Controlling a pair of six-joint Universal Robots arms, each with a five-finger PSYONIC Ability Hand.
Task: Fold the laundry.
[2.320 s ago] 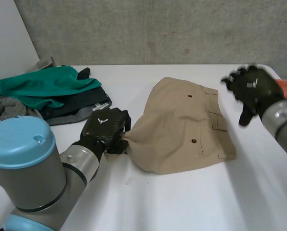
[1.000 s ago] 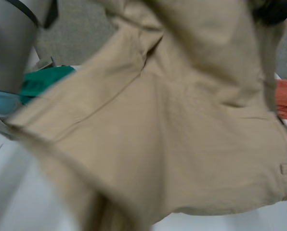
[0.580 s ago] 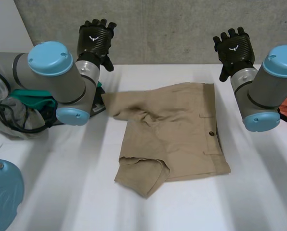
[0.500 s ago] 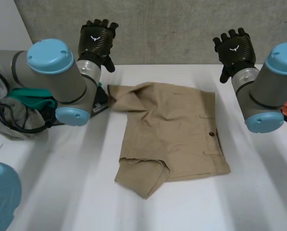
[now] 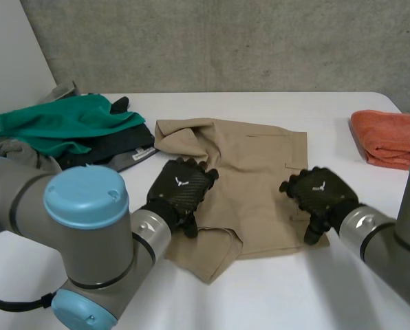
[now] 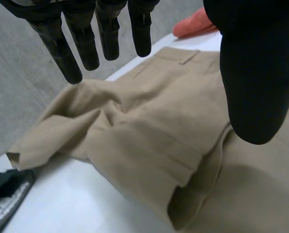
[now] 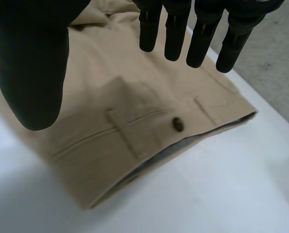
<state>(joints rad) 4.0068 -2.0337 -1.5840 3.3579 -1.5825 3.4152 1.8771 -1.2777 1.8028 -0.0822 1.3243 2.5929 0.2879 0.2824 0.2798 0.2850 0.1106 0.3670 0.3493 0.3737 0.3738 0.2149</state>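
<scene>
Khaki shorts: tan woven cloth, rumpled, on white table.
My left hand: fingers straight, spread, over shorts' creased leg.
My right hand: fingers spread, over shorts' buttoned waistband.

Left hand, right hand open.

Rumpled tan shorts flat mid-table

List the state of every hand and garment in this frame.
Tan shorts: spread on the table, rumpled, unheld.
Left hand: open, over the shorts' rumpled side.
Right hand: open, over the shorts' waistband side.
Orange cloth: folded, set apart.
Green garment: crumpled atop dark clothes.
</scene>
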